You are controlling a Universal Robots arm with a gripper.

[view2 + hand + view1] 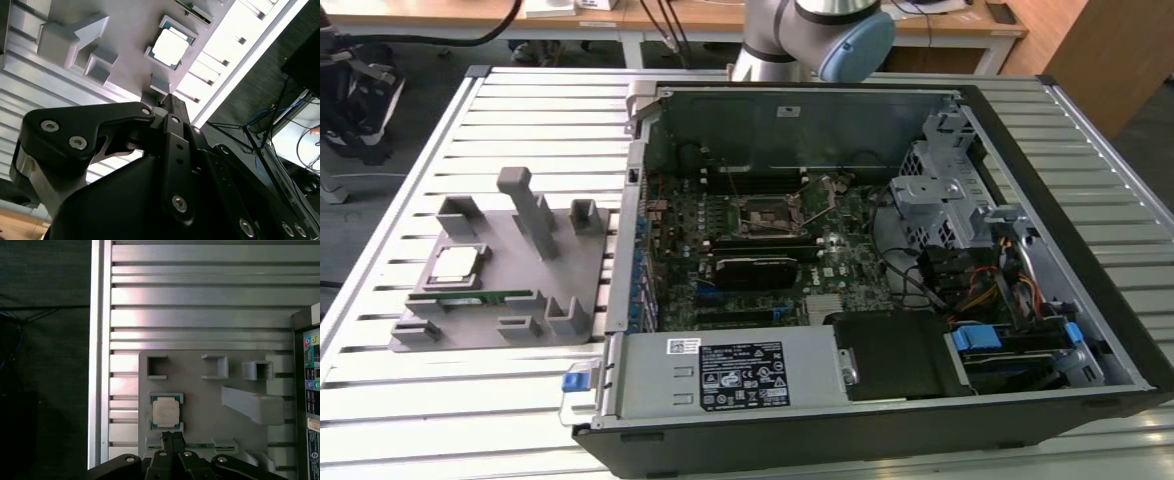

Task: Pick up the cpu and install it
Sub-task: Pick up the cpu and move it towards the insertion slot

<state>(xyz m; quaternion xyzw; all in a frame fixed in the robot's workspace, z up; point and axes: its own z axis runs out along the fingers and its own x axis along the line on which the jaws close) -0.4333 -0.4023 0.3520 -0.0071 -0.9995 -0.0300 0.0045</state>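
Jaws pressed together, empty, near cpu: flat square, silver-grey top, greenish edge, lying on grey holder.

Tool aloft, jaws together.

Pale grey ribbed aluminium slat table under everything, strong white glare on its slats in the second wrist view. Light-brown wooden desk with white legs runs beyond the table's far edge. Brown wooden panel off the far corner at the exterior view's right. Dark grey floor off the edge at the exterior view's left.
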